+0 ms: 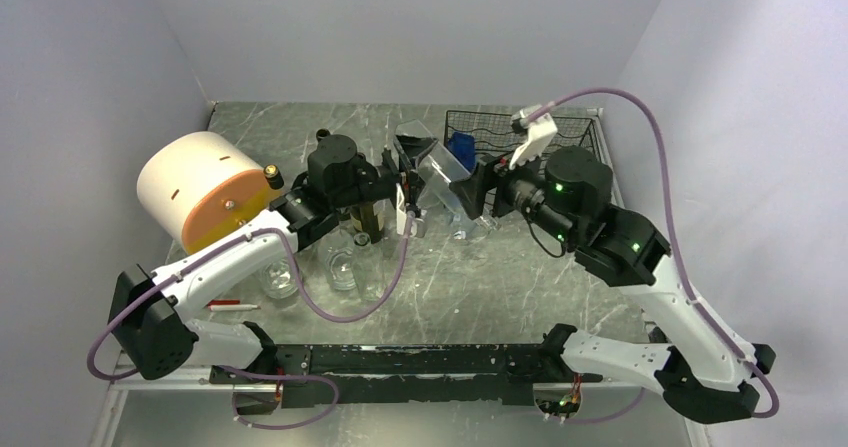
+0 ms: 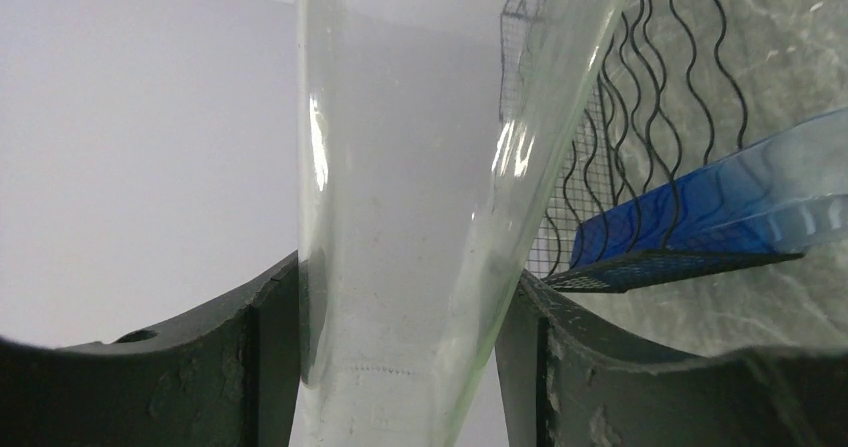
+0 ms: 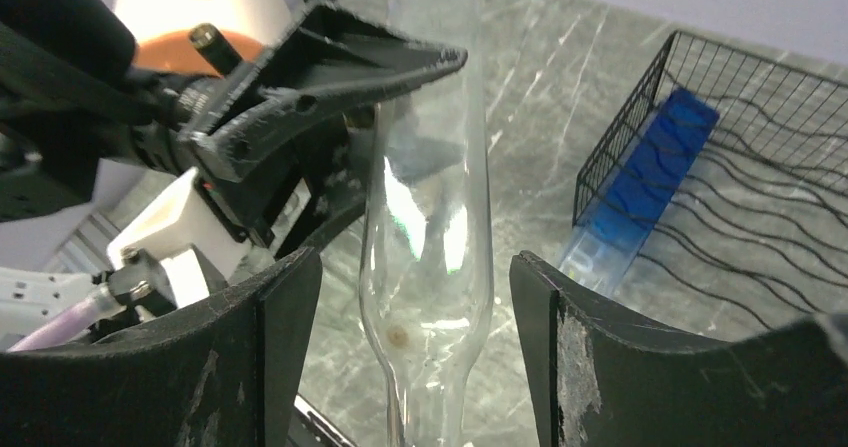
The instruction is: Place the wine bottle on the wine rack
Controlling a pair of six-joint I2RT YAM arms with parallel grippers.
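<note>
A clear glass wine bottle (image 1: 440,175) is held tilted in the air above the table's middle. My left gripper (image 1: 405,185) is shut on its wide body; in the left wrist view both jaws press the glass (image 2: 420,217). My right gripper (image 1: 482,192) is open around the bottle's shoulder and neck (image 3: 425,227), with a gap on each side. The black wire wine rack (image 1: 530,132) stands at the back right, just behind the bottle. A blue bottle (image 1: 460,149) lies in its left slot, and also shows in the right wrist view (image 3: 645,177).
A large cream and orange cylinder (image 1: 200,187) lies at the back left. Several clear glass bottles (image 1: 340,262) and a dark bottle (image 1: 368,217) stand under the left arm. A red pen (image 1: 232,305) lies at the near left.
</note>
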